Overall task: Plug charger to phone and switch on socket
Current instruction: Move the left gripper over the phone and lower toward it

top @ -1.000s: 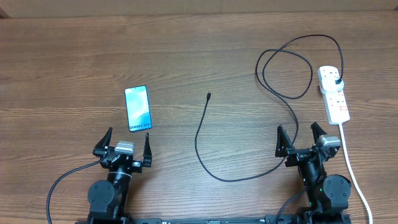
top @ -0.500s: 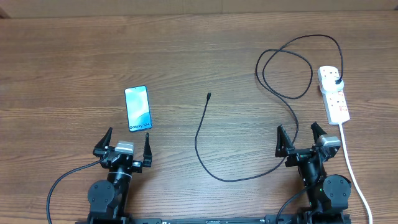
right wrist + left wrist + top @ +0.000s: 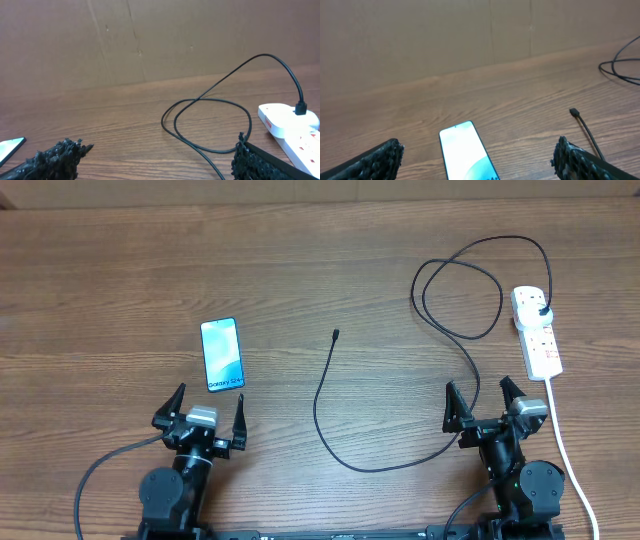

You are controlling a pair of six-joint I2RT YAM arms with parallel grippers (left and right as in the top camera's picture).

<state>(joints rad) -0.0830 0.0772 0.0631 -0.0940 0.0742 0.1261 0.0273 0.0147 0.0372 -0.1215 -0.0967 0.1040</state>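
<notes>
The phone (image 3: 221, 355) lies flat left of centre, its light blue screen up, and fills the space just ahead of my left gripper (image 3: 209, 402) in the left wrist view (image 3: 465, 152). That gripper (image 3: 479, 150) is open and holds nothing. The charger (image 3: 318, 400) is a thin black cable; its connector tip (image 3: 336, 334) lies free on the wood mid-table. It loops right to a black plug (image 3: 543, 310) seated in the socket (image 3: 535, 330), a white power strip with red switches. My right gripper (image 3: 477, 385) stands open near the front edge, with the cable (image 3: 210, 107) lying ahead of it.
The strip's white cord (image 3: 565, 450) runs down the right side past my right arm to the front edge. A brown wall rises behind the wooden table (image 3: 120, 270). In the right wrist view the socket (image 3: 295, 127) sits at the far right.
My left gripper has shifted very slightly to the right. The phone, the cable and the right arm have not moved.
</notes>
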